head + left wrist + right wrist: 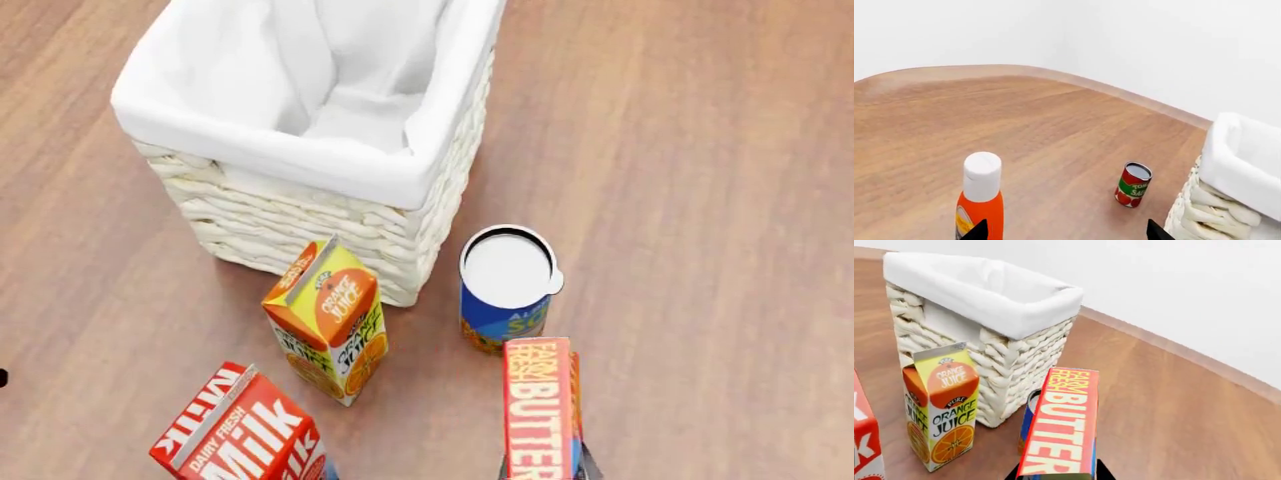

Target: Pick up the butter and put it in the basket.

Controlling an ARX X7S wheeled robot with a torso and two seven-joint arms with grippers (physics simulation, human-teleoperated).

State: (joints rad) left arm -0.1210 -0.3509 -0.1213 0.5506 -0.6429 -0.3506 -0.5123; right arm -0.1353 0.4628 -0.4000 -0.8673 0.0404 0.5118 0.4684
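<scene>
The butter [1061, 425] is a slim red box with white "BUTTER" lettering. It stands up between the jaws of my right gripper [1057, 474], which is shut on its lower end. In the head view the butter [541, 410] is at the bottom edge, in front of the basket. The basket [280, 160] is a large cream wicker one with a white cloth lining, and it has nothing in it; it also shows in the right wrist view [987, 300] and the left wrist view [1237, 165]. My left gripper [1067, 232] is open and empty, with the basket beside it.
An orange juice carton [331, 320] and a blue can with a white lid [507, 285] stand right in front of the basket. A red milk carton [247, 430] is nearer to me. A tomato sauce can [1133, 184] and an orange bottle with a white cap [981, 195] stand by the left gripper.
</scene>
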